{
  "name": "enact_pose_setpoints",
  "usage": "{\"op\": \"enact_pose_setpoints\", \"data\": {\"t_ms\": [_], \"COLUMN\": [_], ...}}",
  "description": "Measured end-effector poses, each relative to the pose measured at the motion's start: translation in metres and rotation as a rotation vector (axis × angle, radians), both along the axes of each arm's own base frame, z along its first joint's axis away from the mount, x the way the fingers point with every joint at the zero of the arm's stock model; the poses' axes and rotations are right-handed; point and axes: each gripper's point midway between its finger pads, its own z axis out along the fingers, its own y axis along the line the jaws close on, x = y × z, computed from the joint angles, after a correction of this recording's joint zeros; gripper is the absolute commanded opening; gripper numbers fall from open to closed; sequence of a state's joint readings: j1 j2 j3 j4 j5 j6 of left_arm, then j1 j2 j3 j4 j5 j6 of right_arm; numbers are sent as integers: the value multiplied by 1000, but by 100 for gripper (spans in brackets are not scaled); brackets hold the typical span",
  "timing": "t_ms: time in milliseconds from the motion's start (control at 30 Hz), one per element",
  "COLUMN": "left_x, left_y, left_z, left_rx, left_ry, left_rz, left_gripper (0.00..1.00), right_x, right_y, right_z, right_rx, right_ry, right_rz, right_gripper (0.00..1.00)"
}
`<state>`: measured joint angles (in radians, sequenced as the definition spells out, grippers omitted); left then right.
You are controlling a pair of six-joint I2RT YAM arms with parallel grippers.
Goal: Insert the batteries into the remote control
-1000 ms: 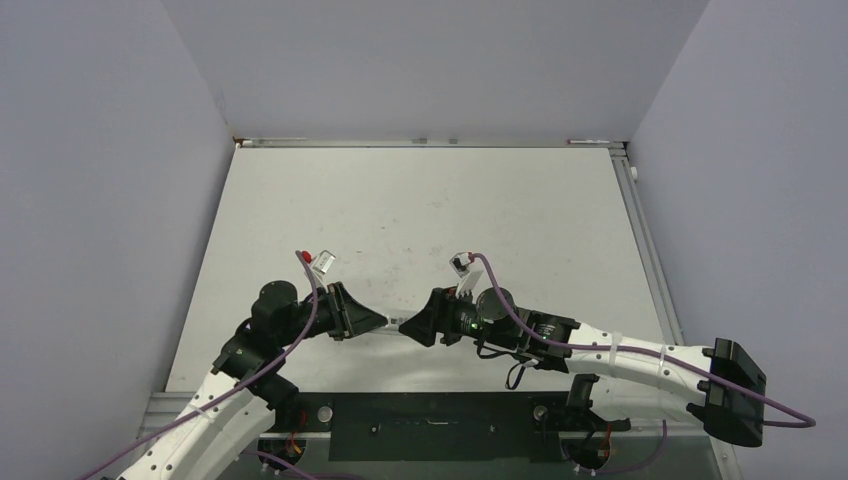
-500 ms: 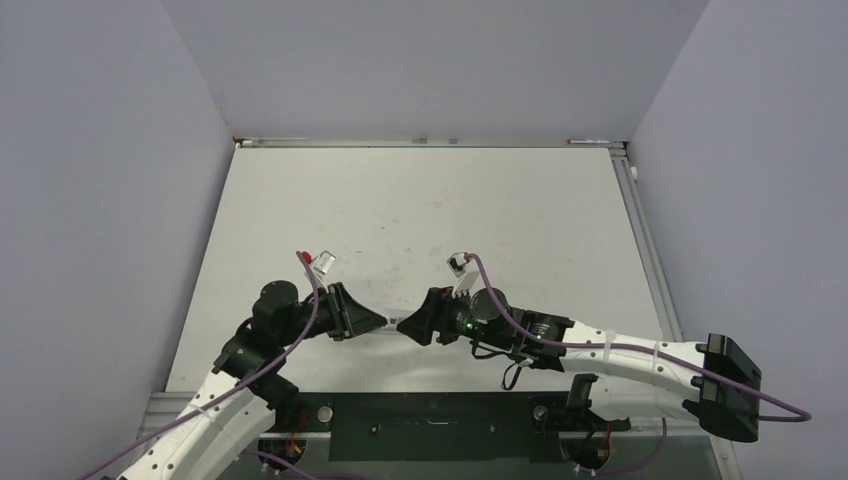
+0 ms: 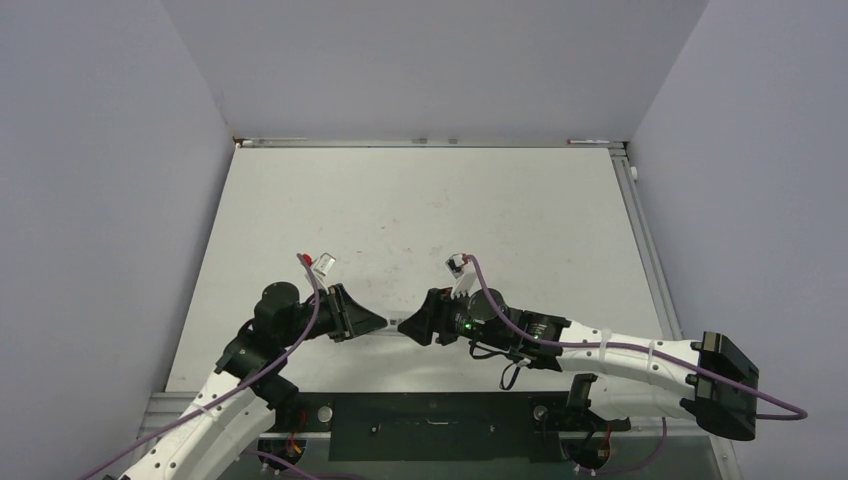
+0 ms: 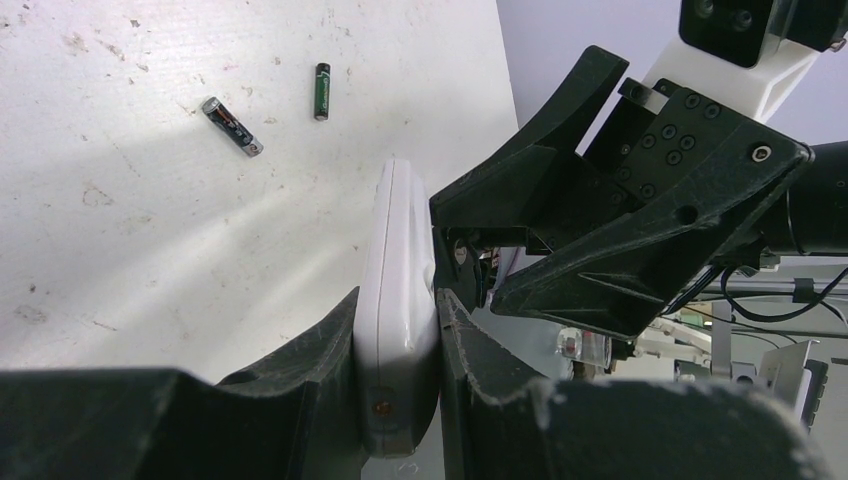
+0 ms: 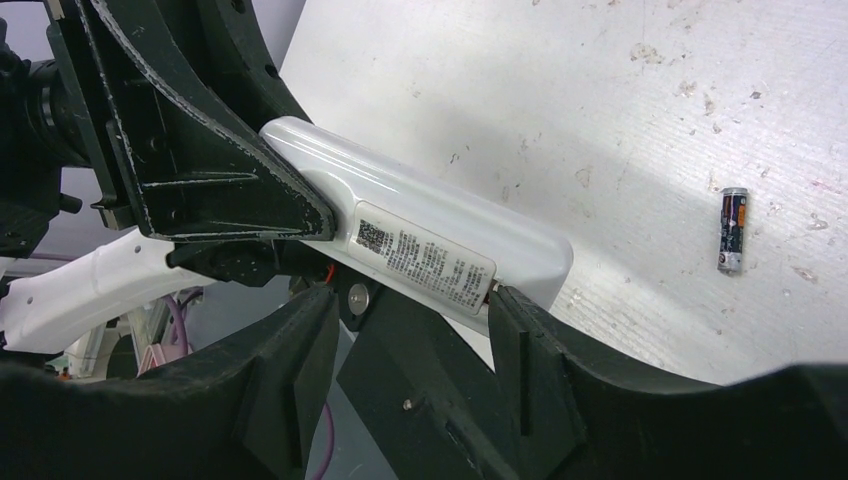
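**White remote pinched by the left claw at the table's near edge**

White tabletop (image 3: 430,200) stretches open toward 12 o'clock in the overhead view, with walls at 9, 12 and 3. Both arms meet low, close to the 6 o'clock edge, where room is tight.

Overhead, the remote control (image 3: 392,322) is only a sliver between the two claws, and any cells there are too small to make out. The left wrist view shows a silver-tipped battery (image 4: 231,126) and a green-banded battery (image 4: 322,91) lying on the table at 11 o'clock, well apart from the remote. Only the right wrist view shows the remote's printed label (image 5: 425,255), with one lone battery (image 5: 733,231) at 3 o'clock.

The left gripper (image 4: 397,300) is clamped narrow on one end of the remote, held on edge. The right gripper (image 5: 400,320) is spread wide. The remote's other end lies across its gap, close against one fingertip (image 5: 500,300); I cannot tell whether they touch.
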<state>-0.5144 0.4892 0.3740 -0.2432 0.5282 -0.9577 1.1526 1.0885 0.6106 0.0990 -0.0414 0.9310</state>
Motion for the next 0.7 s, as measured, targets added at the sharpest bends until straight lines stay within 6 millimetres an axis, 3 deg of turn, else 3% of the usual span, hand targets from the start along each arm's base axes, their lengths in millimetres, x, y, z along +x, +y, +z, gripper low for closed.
{"op": "enact_pose_setpoints", "data": {"t_ms": [267, 500, 700], "left_x": [0, -8, -8], "left_y": [-1, -9, -10], "left_z": [-5, 7, 8], "left_rx": [1, -60, -66], "left_ry": [26, 26, 20], "left_rz": [-2, -59, -66], "left_gripper": [0, 0, 0], "right_x": [-3, -19, -21], "right_y": [0, 20, 21], "right_z": [-5, 34, 37], "right_rx": [14, 190, 201], "right_ry": [2, -3, -3], "right_rz": [14, 114, 125], "right_gripper": [54, 53, 53]}}
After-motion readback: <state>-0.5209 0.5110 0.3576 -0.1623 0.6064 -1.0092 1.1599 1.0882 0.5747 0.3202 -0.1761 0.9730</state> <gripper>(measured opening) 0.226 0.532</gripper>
